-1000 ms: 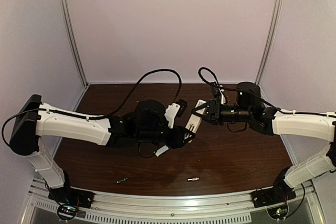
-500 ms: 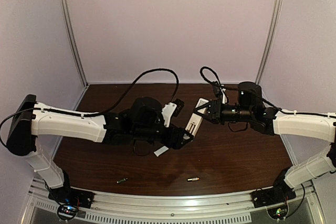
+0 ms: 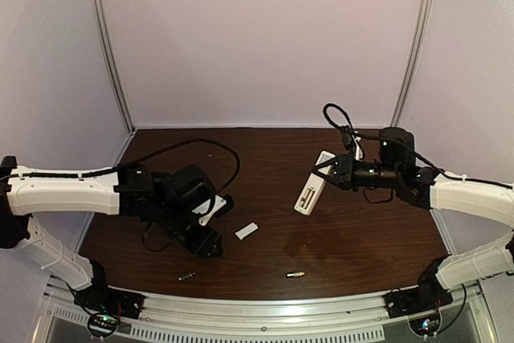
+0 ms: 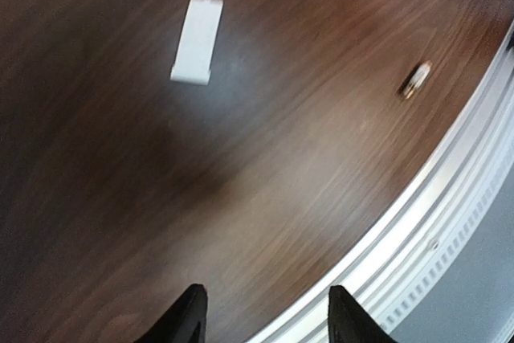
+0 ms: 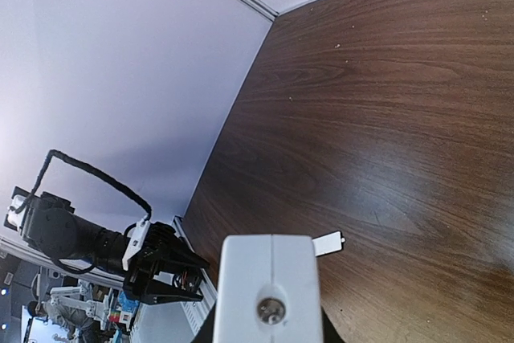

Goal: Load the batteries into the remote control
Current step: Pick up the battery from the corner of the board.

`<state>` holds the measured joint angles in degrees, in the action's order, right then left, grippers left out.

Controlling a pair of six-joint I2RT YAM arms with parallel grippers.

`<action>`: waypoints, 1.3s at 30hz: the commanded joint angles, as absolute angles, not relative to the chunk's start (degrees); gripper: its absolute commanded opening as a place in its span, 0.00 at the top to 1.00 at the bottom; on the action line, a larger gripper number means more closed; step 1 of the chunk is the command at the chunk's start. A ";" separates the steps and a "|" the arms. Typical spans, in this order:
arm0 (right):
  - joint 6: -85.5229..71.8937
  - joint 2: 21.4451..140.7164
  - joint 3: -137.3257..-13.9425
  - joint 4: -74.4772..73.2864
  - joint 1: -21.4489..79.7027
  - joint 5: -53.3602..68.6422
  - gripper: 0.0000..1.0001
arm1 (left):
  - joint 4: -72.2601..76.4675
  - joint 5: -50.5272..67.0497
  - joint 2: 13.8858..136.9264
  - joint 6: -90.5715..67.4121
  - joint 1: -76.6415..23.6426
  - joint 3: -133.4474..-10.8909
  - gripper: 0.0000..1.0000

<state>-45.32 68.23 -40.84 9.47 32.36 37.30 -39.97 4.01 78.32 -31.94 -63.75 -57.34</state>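
Observation:
The white remote control (image 3: pixel 309 190) hangs tilted above the table, and my right gripper (image 3: pixel 328 168) is shut on its far end. In the right wrist view its end face (image 5: pixel 269 287) fills the bottom centre and hides my fingers. Two batteries (image 3: pixel 186 277) (image 3: pixel 295 274) lie apart near the front edge; one battery (image 4: pixel 415 79) shows in the left wrist view. My left gripper (image 3: pixel 205 242) (image 4: pixel 269 315) is low over the table's front left, open, with nothing between its fingers.
A small flat white cover piece (image 3: pixel 246 230) (image 4: pixel 197 38) (image 5: pixel 328 242) lies on the dark wooden table between the arms. The metal front rail (image 3: pixel 265 311) (image 4: pixel 450 198) runs just beyond the batteries. White walls close in the back and sides.
My left arm has pulled away from the remote, back to the front left and down towards the table. The right gripper has shifted slightly right, the remote still in it.

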 commanded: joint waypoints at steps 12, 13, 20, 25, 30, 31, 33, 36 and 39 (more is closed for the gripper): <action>-44.89 66.85 -38.66 10.89 32.00 39.81 1.00 | -53.15 3.16 87.20 -27.69 -63.01 -51.60 0.63; -44.71 66.64 -38.67 10.57 31.97 39.74 1.00 | -52.90 3.12 87.67 -27.02 -62.97 -51.52 0.63; -44.67 66.44 -38.76 10.11 31.85 39.64 1.00 | -50.72 5.62 89.68 -25.59 -62.49 -51.23 0.67; -44.54 66.68 -39.11 9.65 31.82 39.98 1.00 | -50.71 5.45 90.30 -25.63 -62.47 -51.09 0.67; -44.51 66.88 -39.29 9.69 31.73 40.08 1.00 | -50.99 5.49 92.17 -25.81 -62.49 -50.55 0.68; -44.49 66.88 -39.29 9.67 31.73 40.08 1.00 | -50.79 5.61 92.30 -25.90 -62.48 -50.42 0.69; -44.40 66.88 -39.29 9.58 31.73 40.08 1.00 | -50.22 5.55 92.52 -26.25 -62.49 -49.99 0.70; -44.37 66.98 -39.28 9.44 31.74 40.16 1.00 | -50.02 5.09 93.20 -26.76 -62.47 -49.77 0.73; -44.32 67.14 -39.38 9.24 31.75 40.23 1.00 | -48.98 5.04 93.28 -27.30 -62.46 -49.40 0.79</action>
